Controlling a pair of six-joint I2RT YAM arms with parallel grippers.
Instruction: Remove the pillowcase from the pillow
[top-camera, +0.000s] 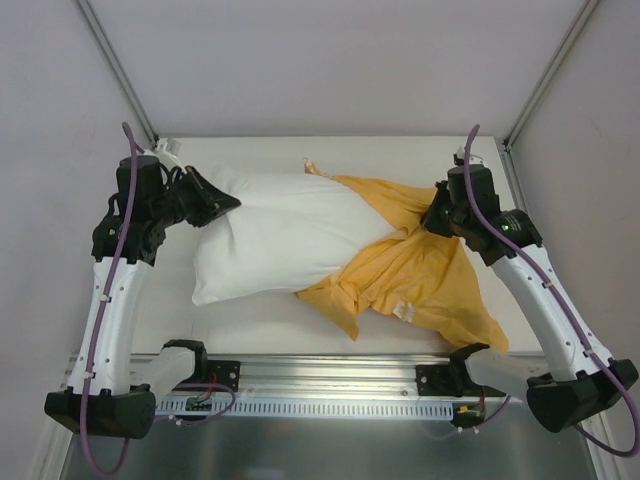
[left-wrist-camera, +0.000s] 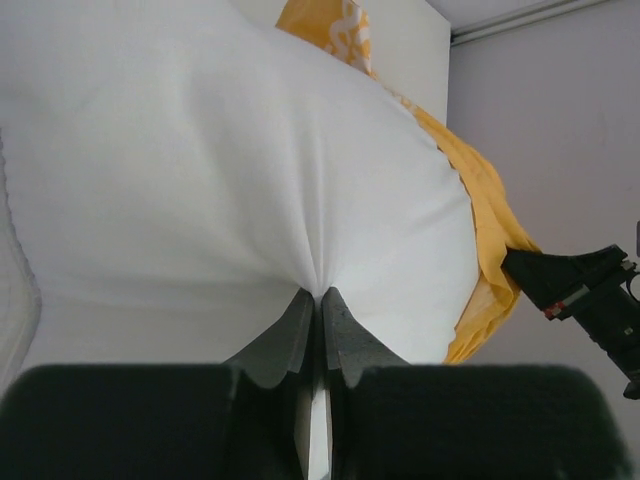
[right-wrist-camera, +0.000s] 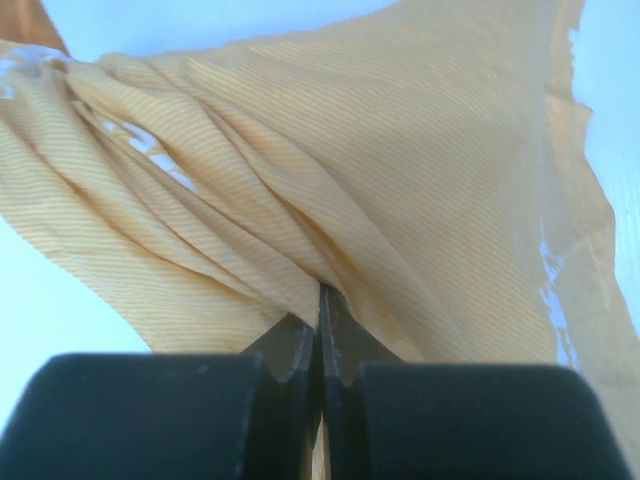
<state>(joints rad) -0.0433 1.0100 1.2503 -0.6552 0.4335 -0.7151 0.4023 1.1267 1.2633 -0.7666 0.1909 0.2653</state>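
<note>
The plain white pillow (top-camera: 275, 235) is held up over the table, its left half bare. My left gripper (top-camera: 226, 204) is shut on a pinch of the pillow (left-wrist-camera: 250, 190) at its left end, with white cloth puckered at the gripper's tips (left-wrist-camera: 319, 293). The orange-yellow pillowcase (top-camera: 420, 270) is bunched over the pillow's right end and spread toward the front right. My right gripper (top-camera: 433, 216) is shut on a fold of the pillowcase (right-wrist-camera: 330, 170), the fabric gathered in creases at its tips (right-wrist-camera: 320, 290). The pillowcase's print shows in white.
A metal rail (top-camera: 330, 385) with both arm bases runs along the table's near edge. Grey walls and corner posts (top-camera: 120, 70) close in the back and sides. The right arm's gripper (left-wrist-camera: 575, 285) shows at the right edge of the left wrist view.
</note>
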